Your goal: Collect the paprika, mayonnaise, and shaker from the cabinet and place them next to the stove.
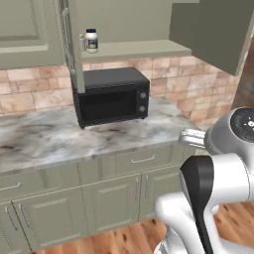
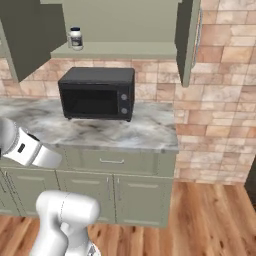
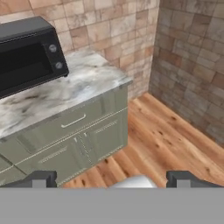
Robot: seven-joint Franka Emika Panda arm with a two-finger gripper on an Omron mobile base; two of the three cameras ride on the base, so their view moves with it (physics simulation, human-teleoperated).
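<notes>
The mayonnaise, a small white jar with a dark lid, stands at the left end of the inner shelf of the open cabinet. Both olive doors are swung out. My gripper is open with nothing between its fingertips. It hangs in front of the counter, higher than the microwave's top, looking at the drawers and the wooden floor. The paprika, the shaker and the stove are out of view.
A black microwave sits on the marble counter under the cabinet. A brick wall closes off the right side past the counter's end. Olive drawers and doors run below.
</notes>
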